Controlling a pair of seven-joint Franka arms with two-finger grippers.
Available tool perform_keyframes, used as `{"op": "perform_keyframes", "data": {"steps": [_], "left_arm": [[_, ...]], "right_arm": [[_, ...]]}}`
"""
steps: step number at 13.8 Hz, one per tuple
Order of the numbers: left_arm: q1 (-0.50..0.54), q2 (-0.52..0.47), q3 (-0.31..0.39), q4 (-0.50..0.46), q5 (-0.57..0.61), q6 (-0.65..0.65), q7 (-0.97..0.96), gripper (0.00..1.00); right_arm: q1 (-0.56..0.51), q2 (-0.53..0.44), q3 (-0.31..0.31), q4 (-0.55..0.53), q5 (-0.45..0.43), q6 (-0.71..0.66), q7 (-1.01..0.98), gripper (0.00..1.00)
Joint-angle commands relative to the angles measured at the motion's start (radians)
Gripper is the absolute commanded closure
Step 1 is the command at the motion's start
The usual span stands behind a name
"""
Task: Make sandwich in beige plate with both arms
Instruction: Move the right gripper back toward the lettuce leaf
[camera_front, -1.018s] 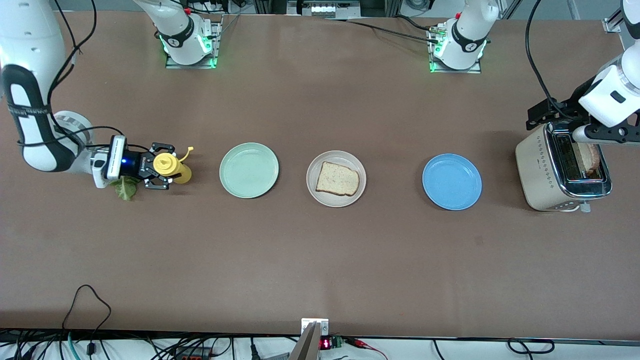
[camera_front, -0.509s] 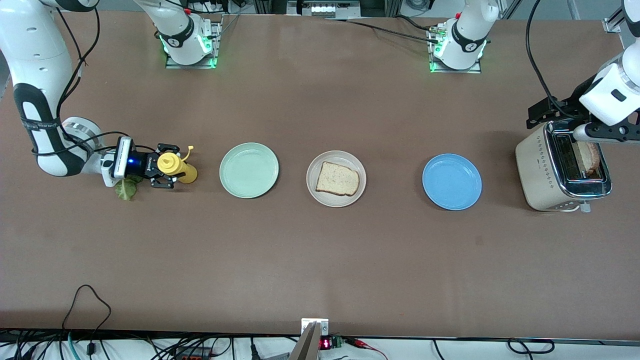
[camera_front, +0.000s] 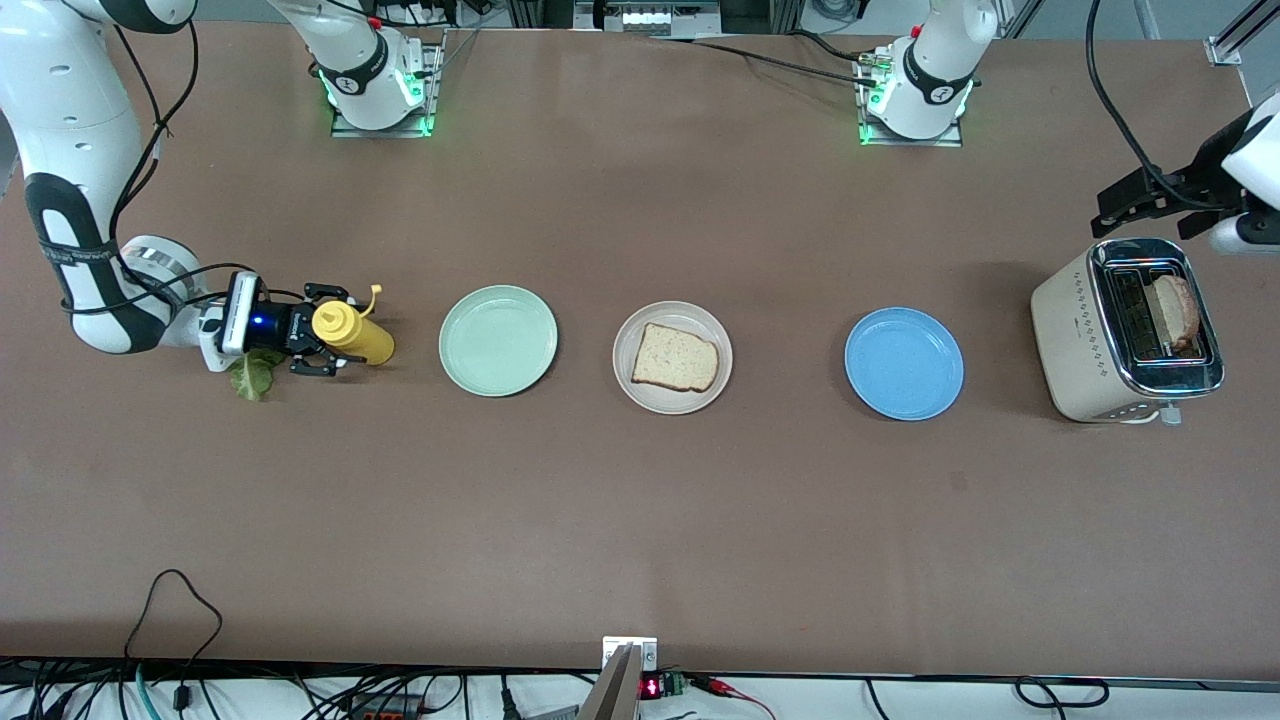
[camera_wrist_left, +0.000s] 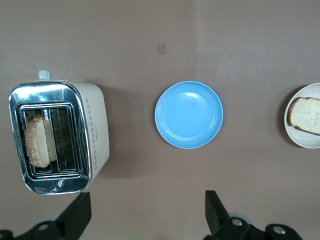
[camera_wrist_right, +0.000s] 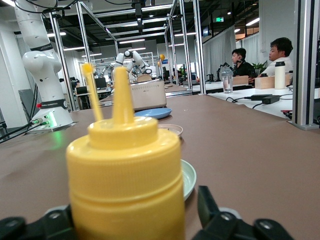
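One slice of bread lies flat on the beige plate at the table's middle. A second slice stands in a slot of the cream toaster; the left wrist view shows that slice too. A green lettuce leaf lies on the table under the right wrist. My right gripper is open, its fingers either side of an upright yellow squeeze bottle with a gap showing beside the bottle. My left gripper hangs open and empty over the table beside the toaster.
A mint-green plate lies between the bottle and the beige plate. A blue plate lies between the beige plate and the toaster. Both arm bases stand along the table's edge farthest from the front camera.
My right gripper has opened around the yellow bottle, which stands on the table. My left gripper has drawn away from over the toaster slot, leaving the slice in it.
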Motion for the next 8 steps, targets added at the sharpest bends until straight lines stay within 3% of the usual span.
{"op": "perform_keyframes", "data": {"steps": [1,8], "left_arm": [[0.001,0.009,-0.011,0.018,0.018,0.001,0.018,0.0],[0.0,0.005,-0.023,0.028,0.021,0.004,0.018,0.0]], "right_arm": [[-0.039,0.002,0.015,0.033,-0.017,-0.019,0.009,0.0],[-0.138,-0.006,0.014,0.074,-0.163,-0.049,0.034,0.0]]}}
